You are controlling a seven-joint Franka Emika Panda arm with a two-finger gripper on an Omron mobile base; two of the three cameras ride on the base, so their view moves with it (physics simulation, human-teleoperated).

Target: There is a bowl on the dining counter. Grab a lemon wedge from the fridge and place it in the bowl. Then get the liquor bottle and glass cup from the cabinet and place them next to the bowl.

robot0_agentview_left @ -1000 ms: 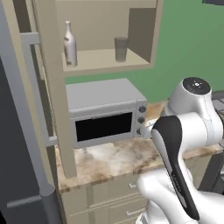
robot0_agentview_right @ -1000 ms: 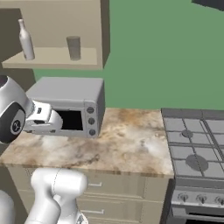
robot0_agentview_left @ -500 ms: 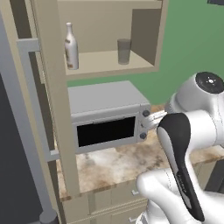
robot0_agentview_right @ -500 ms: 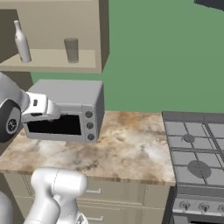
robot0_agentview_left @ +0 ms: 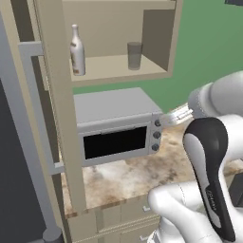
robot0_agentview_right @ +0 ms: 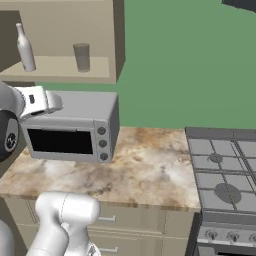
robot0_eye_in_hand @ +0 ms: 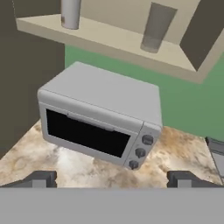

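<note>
The cabinet [robot0_agentview_left: 118, 71] stands open above the worktop, its door [robot0_agentview_left: 54, 95] swung out to the left. On its shelf the liquor bottle [robot0_agentview_left: 77, 50] [robot0_agentview_right: 25, 48] [robot0_eye_in_hand: 71, 13] stands at the left and the glass cup [robot0_agentview_left: 135, 55] [robot0_agentview_right: 81, 56] [robot0_eye_in_hand: 155, 28] at the right, both upright. My gripper [robot0_eye_in_hand: 113, 179] is open and holds nothing. It hangs below the shelf, in front of a grey toaster oven [robot0_eye_in_hand: 100, 118]; the hand [robot0_agentview_right: 42, 100] is level with the oven's top. The bowl, lemon wedge and dining counter are out of view.
The toaster oven [robot0_agentview_left: 116, 128] [robot0_agentview_right: 70, 127] sits on a marbled worktop [robot0_agentview_right: 145, 170] over beige base cabinets. A gas stove [robot0_agentview_right: 225, 170] adjoins it on the right. The door's long grey bar handle [robot0_agentview_left: 35, 118] and a dark grey tall surface [robot0_agentview_left: 14, 166] stand at the left.
My hand has risen a little in front of the oven, toward the shelf. The base views have shifted slightly. The jaws stay open.
</note>
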